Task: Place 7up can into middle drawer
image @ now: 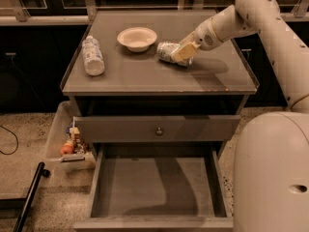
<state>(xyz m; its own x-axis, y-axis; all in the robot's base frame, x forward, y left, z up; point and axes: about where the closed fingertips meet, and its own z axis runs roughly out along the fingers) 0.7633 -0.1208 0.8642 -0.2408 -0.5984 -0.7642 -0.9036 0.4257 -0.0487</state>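
Observation:
The 7up can [165,51], silvery-green, lies on its side on the cabinet top [145,76], just right of the white bowl. My gripper [182,53] reaches in from the right and sits at the can's right end, touching or covering it. The middle drawer [154,190] is pulled open low at the front, and its flat dark floor is bare. The can is well above and behind the drawer.
A clear plastic bottle [92,56] lies at the top's left side. A white bowl [137,37] stands near the back middle. A closed drawer front with a round knob [158,130] sits above the open drawer. A bin of items [67,144] is on the floor at the left.

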